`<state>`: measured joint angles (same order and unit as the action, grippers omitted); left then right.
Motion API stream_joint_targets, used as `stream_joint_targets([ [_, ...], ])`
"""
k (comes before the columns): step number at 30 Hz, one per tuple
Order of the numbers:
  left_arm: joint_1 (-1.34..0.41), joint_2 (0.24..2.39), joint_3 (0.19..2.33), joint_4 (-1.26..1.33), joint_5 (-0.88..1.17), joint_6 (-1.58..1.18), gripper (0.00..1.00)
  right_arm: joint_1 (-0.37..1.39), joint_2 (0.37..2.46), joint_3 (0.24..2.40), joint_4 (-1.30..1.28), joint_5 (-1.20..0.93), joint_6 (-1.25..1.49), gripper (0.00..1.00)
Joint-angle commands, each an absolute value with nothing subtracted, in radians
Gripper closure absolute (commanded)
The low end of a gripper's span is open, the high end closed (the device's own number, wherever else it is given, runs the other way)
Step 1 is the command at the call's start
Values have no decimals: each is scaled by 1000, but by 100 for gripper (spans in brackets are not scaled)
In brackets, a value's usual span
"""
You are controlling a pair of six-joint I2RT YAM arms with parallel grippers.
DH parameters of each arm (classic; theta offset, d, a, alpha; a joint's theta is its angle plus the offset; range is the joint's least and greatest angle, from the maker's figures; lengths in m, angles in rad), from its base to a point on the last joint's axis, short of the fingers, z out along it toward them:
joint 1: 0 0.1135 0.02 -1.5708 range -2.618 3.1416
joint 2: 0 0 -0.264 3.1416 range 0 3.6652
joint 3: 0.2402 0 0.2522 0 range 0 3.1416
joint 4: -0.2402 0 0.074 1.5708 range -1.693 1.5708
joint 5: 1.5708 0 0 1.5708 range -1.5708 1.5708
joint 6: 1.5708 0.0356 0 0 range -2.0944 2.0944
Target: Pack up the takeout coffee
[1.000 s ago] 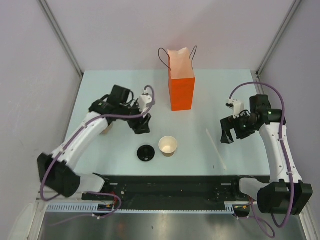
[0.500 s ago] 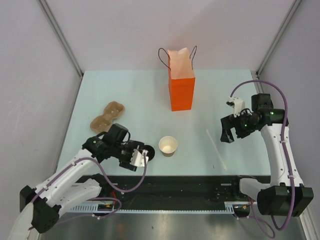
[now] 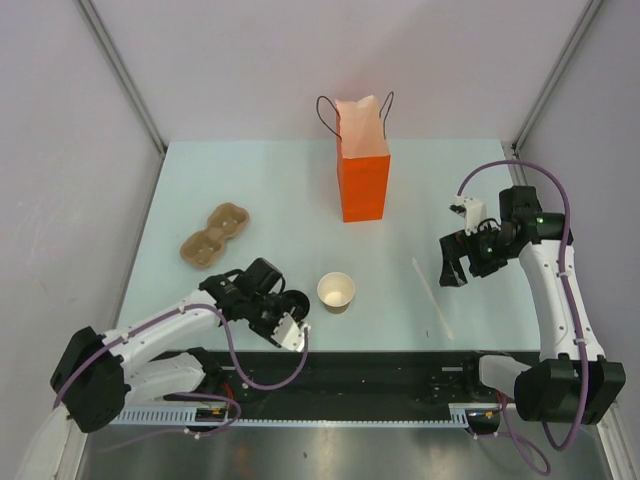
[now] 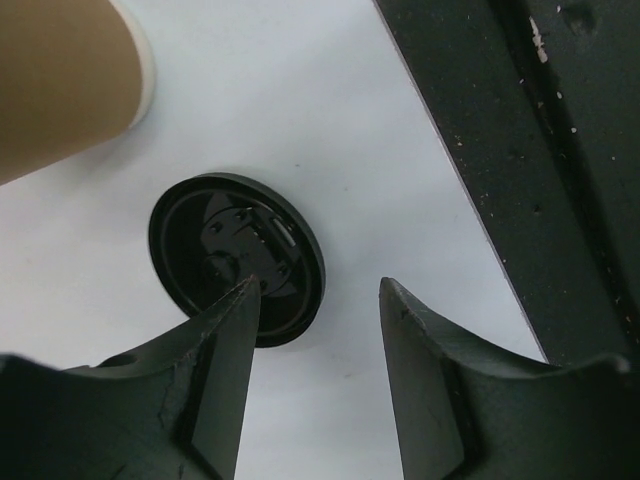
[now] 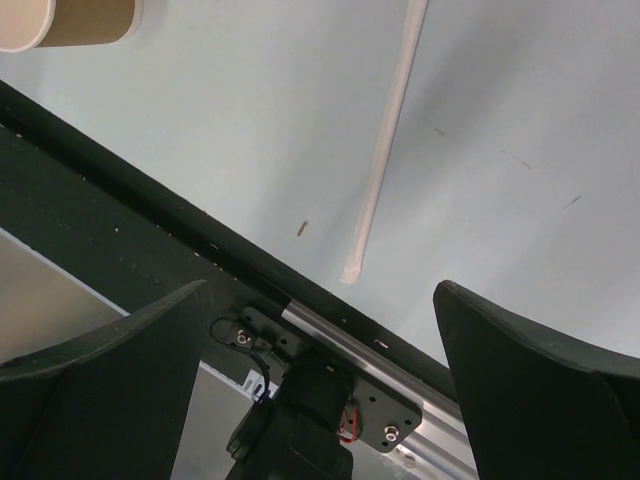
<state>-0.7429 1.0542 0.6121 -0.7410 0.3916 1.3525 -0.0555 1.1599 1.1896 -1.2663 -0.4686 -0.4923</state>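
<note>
Left end effector (image 4: 316, 296) has swung down over the lid (image 4: 200, 240).

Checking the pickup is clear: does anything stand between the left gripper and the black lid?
Nothing visible does. The left gripper hangs close over the lid, jaws open; the cup stands apart.

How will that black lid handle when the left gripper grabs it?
The lid lies flat on the smooth table, so a nudge probably slides it. It looks thin and light, likely flexing if the left gripper pinches hard.
</note>
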Motion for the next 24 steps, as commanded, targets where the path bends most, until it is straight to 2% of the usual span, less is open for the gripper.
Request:
stream_joint_targets([
  [1, -755, 1110, 588, -648, 364, 1381, 45, -52, 1163, 1230, -1276, -482, -506, 0],
  [10, -755, 1226, 584, -574, 324, 1321, 64, -54, 1167, 1230, -1295, -485, -506, 0],
  [13, -755, 1224, 598, -598, 319, 1307, 76, -54, 1172, 1238, -1302, -503, -497, 0],
  [14, -755, 1218, 603, -610, 321, 1299, 84, -54, 1173, 1242, -1305, -511, -497, 0],
  [16, -753, 1180, 610, -650, 319, 1289, 92, -55, 1175, 1259, -1308, -523, -499, 0],
  [17, -752, 1161, 615, -666, 324, 1275, 100, -55, 1177, 1267, -1312, -526, -502, 0],
  [20, -736, 1066, 656, -753, 368, 1212, 100, -57, 1177, 1321, -1325, -532, -518, 1],
  [24, -646, 962, 890, -965, 523, 1073, 100, -55, 1186, 1446, -1370, -566, -534, 0],
])
